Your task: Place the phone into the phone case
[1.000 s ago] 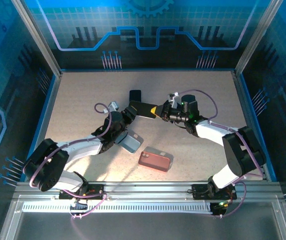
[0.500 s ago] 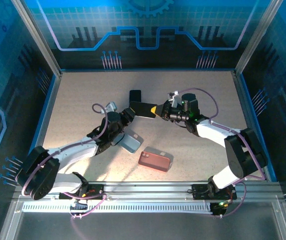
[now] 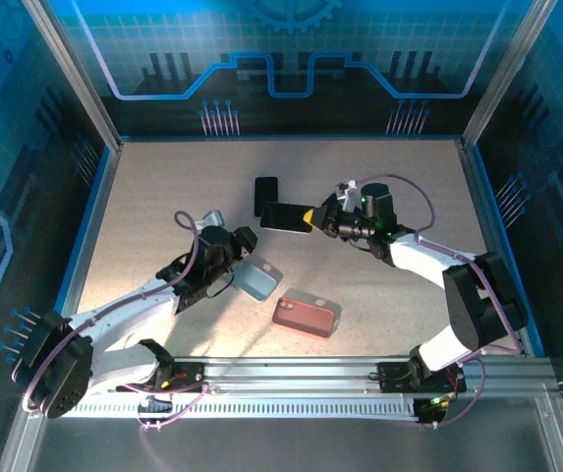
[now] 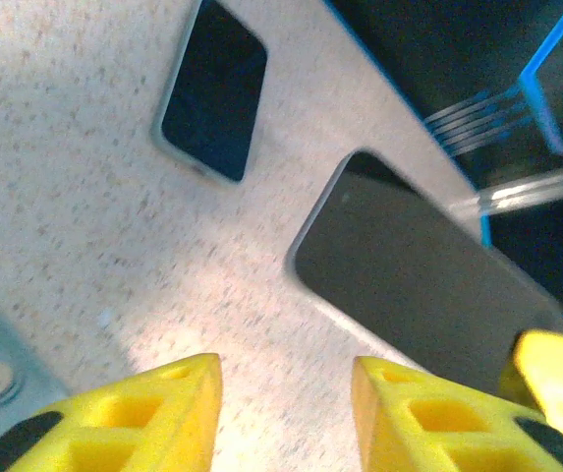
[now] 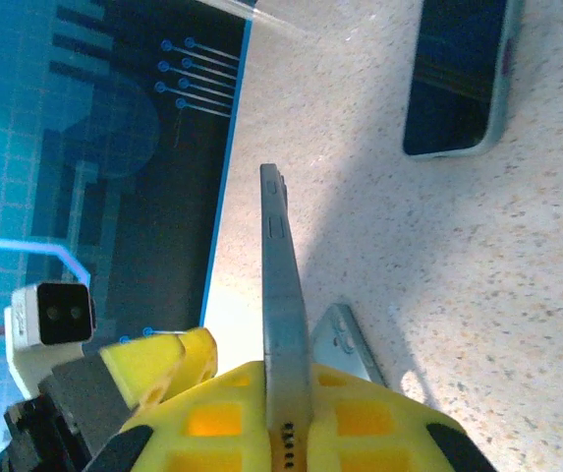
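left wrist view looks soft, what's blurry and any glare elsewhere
Left wrist view: yellow fingers out of focus, held phone soft, bright patch on the table. Right wrist view: phone's edge sharp, broad shadow on the table beside it. Top view: bright spot beside the grey-blue case.

No txt, brand, nr or label that I can read anywhere. Phone (image 3: 286, 217) screen is dark and blank, and there's no marking I can make out on its edge. Back wall (image 3: 163, 39) carries a gear emblem (image 3: 291, 10) + circuit-line graphics, but no legible lettering.
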Controlling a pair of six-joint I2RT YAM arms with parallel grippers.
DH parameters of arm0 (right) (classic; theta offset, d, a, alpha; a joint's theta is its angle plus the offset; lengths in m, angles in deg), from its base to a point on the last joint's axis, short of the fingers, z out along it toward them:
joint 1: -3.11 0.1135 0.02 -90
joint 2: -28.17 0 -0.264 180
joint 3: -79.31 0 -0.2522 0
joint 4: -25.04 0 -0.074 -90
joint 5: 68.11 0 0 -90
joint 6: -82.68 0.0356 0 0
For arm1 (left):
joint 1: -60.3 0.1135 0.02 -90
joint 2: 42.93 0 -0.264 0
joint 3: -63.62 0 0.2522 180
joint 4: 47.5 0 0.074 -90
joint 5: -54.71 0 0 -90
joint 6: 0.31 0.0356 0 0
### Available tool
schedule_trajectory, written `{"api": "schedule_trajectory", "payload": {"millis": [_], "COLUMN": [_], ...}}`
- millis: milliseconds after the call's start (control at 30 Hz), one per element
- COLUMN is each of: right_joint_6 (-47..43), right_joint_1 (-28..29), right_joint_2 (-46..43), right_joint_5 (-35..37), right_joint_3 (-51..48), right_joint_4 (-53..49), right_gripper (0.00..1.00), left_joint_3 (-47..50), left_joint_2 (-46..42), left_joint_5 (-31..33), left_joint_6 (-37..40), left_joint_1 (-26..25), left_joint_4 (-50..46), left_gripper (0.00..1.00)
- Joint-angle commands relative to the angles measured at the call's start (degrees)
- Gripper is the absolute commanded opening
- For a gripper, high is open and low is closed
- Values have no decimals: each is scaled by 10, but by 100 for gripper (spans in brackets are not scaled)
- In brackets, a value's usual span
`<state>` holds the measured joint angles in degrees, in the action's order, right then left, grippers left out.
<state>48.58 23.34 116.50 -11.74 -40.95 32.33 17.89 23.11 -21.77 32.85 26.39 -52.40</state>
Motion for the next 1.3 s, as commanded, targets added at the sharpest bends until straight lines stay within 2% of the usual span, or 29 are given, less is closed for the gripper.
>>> {"api": "schedule_trajectory", "payload": {"millis": [0,100,233,433,733,1267], "right_joint_6": [-33,-56,-96,-116,-150,-180], "right_joint_1": [-19,-25,-32,-41,-66,-133], "right_joint_2": [-30,-41,-54,-68,-104,-165], "right_joint_5": [-21,-25,-24,-30,-31,-50], "right_joint_3": [14,20,31,29,31,20], "right_joint_4": [-30,-74,-137,-179,-248,-336], "right_gripper": [0,0,0,0,0,0], "left_joint_3": [15,28,26,23,2,-90], "left_joint_2": [8,22,41,96,199,368], "left_joint_5": [-58,-97,-131,-181,-212,-219], "left_joint_6": [18,20,44,39,26,-16], "left_joint_1": [-1,-10,-15,-28,-31,-49], "left_joint_4": [-77,-78,-97,-89,-15,129], "left_gripper": [31,26,25,24,24,24]}}
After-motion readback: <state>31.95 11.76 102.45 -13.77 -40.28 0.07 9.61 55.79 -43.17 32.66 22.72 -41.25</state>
